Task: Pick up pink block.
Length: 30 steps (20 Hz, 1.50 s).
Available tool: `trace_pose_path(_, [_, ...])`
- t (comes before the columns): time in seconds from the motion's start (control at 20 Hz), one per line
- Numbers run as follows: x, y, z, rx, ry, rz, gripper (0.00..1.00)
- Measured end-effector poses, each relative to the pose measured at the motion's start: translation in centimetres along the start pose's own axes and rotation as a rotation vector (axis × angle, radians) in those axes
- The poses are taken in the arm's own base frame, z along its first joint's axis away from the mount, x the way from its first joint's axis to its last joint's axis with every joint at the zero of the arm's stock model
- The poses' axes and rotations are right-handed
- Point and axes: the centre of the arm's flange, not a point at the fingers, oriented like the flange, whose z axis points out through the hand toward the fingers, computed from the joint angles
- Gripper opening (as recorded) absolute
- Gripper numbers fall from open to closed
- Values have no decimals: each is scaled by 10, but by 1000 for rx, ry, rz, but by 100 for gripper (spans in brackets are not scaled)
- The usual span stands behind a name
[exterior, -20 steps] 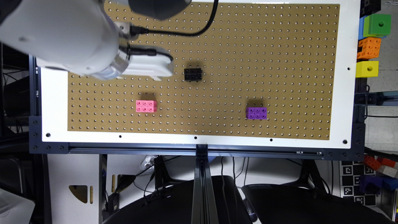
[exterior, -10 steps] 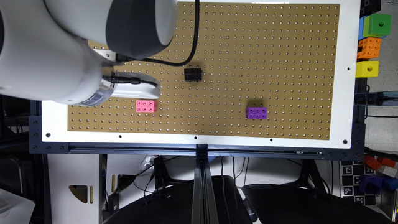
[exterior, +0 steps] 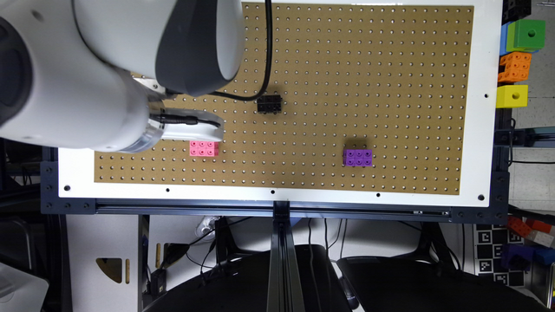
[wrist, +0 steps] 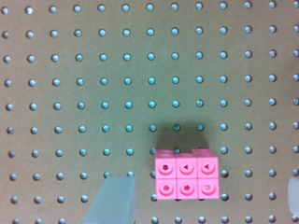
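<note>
The pink block (exterior: 204, 148) lies flat on the brown pegboard (exterior: 390, 65), toward the exterior view's left near the front edge. It is a 3-by-2 brick with its holes facing up. My gripper (exterior: 195, 130) hangs just behind it in that view, and the big white arm covers the board's left rear. In the wrist view the pink block (wrist: 187, 179) sits between my two spread fingers, one pale finger (wrist: 112, 200) on one side and the other just showing at the frame edge. The gripper (wrist: 204, 186) is open and holds nothing.
A purple brick (exterior: 357, 157) of the same shape lies toward the exterior view's right. A black brick (exterior: 269, 104) sits mid-board behind. Green, orange and yellow cubes (exterior: 516, 60) are stacked off the right edge. A black cable (exterior: 264, 65) trails over the board.
The arm has swung toward the board's front edge, bringing the gripper from beside the black brick to right over the pink block. The blocks have not moved.
</note>
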Motion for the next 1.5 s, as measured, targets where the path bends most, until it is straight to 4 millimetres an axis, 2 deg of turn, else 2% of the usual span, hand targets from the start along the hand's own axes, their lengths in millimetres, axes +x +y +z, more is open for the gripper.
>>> trace_pose_path(0.2, [3,-2,5,-1,-3,0,100])
trace_pose_path(0.45, [7,-4,38,-2,-6,0,100])
trace_pose_path(0.7, [22,-15,43,5,4,-2,100])
trace_pose_path(1.05, [24,-16,71,-4,-13,-3,100])
trace_pose_path(1.5, [20,-19,95,-8,-23,-8,100])
